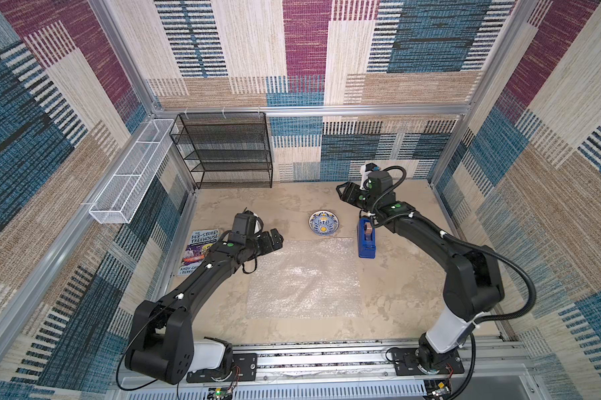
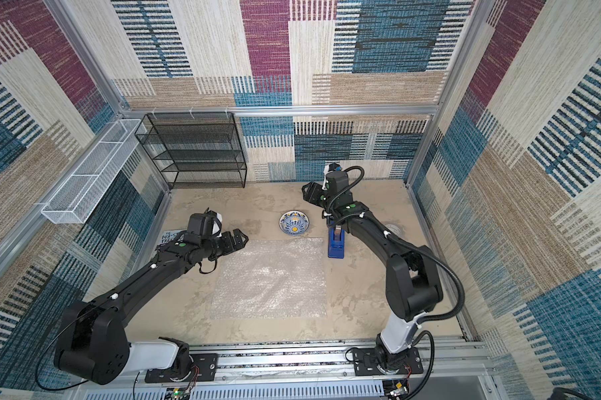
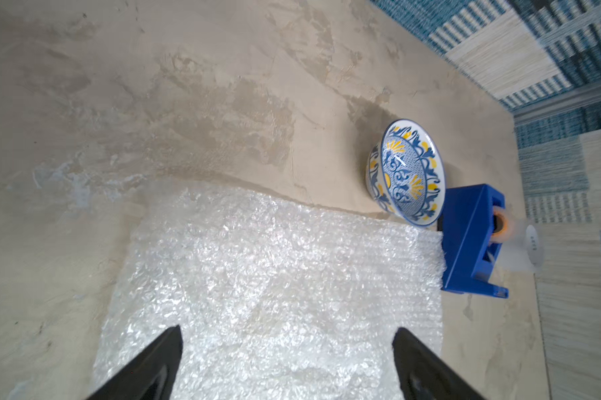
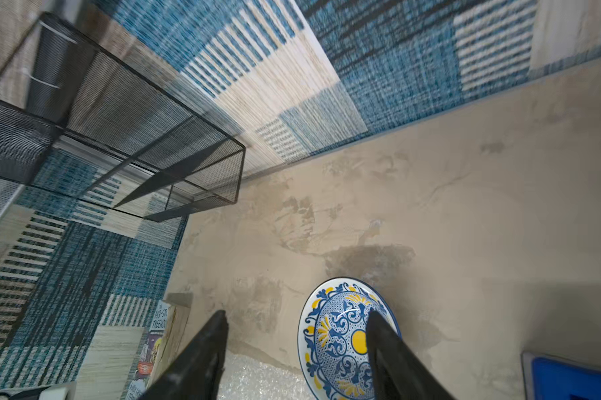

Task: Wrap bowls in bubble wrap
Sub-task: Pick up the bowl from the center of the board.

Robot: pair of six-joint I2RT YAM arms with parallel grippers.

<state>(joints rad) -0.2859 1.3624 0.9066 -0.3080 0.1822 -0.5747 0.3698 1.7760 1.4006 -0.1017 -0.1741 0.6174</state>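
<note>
The blue-and-white bowl [image 1: 323, 222] [image 2: 294, 223] with a yellow centre stands upright on the beige table, just beyond the far edge of the bubble wrap [image 1: 304, 277] [image 2: 269, 277]. The wrap lies flat in the middle of the table. My left gripper [image 1: 276, 239] [image 3: 287, 332] hovers open over the wrap's far left corner, and its wrist view shows the wrap [image 3: 275, 277] and the bowl [image 3: 408, 173]. My right gripper [image 1: 341, 191] [image 4: 295, 315] hangs raised behind and right of the bowl [image 4: 340, 339], its jaws apart and holding nothing.
A blue tape dispenser [image 1: 366, 240] [image 3: 472, 242] stands right of the bowl at the wrap's far right corner, with a whitish tape roll [image 2: 394, 229] beyond it. A book [image 1: 198, 251] lies at the left edge. A black mesh shelf [image 1: 223, 150] and a white wire basket [image 1: 129, 173] line the back left.
</note>
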